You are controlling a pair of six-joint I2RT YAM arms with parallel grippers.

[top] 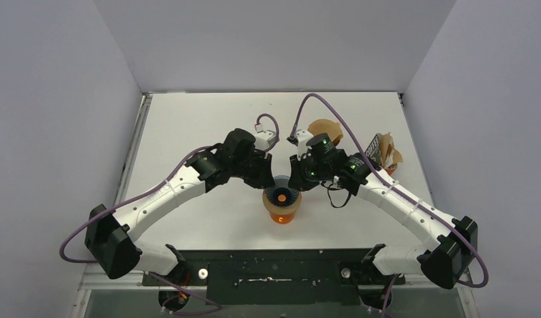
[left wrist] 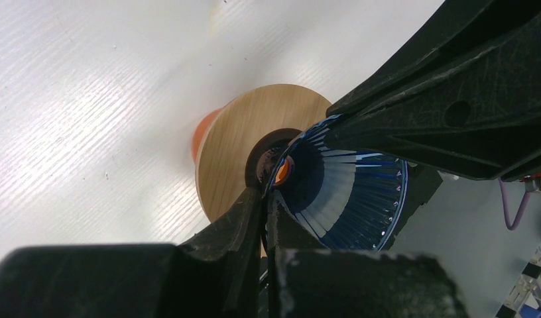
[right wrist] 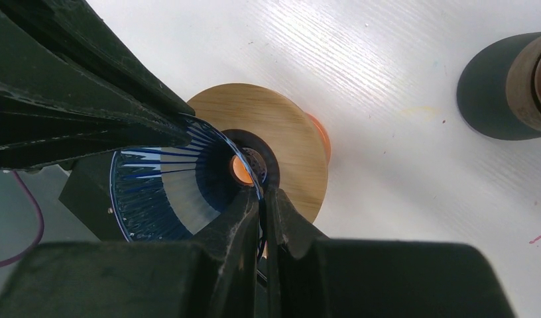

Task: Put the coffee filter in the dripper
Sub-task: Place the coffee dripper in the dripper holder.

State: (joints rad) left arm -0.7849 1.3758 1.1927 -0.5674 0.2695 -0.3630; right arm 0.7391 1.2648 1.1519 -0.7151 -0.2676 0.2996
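A brown paper coffee filter [top: 325, 128] is seen on the white table [top: 188, 119] behind the right arm [top: 394, 199], well apart from the blue ribbed cone dripper [top: 282, 196]. More brown papers are kept in a dark stand [top: 386, 154] near the right edge. The dripper is set on a round wooden disc [left wrist: 235, 139] over an orange cup [top: 282, 216]. Its rim is pinched by the left tool [left wrist: 263, 199] and the right tool [right wrist: 262, 199], both squeezed shut. Open table is left at the back. A dark round thing [right wrist: 500, 86] is shown only by the right wrist view.
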